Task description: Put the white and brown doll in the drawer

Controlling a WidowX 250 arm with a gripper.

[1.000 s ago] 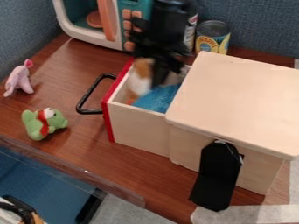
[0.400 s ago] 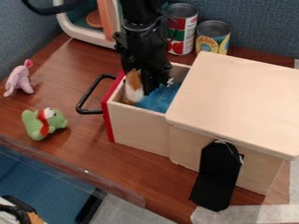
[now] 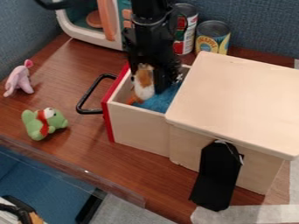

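Counted by kind: three soft toys (white-and-brown doll [image 3: 144, 85], green toy [image 3: 43, 124], pink toy [image 3: 20, 81]) and two cans (red can [image 3: 186, 33], yellow can [image 3: 212, 37]). One each: wooden box [image 3: 239, 96], drawer [image 3: 139, 129], handle [image 3: 90, 112], blue cloth [image 3: 158, 103], black hanging piece [image 3: 217, 179], toy microwave [image 3: 82, 37], gripper [image 3: 156, 78].

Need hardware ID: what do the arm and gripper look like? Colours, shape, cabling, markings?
Arm: all black, chunky, rounded upper section. Gripper: also black, with an angular, uneven outline and small pale spots low on one side. A black curved piece at the top left looks like a cable, can't confirm. No markings I can make out.
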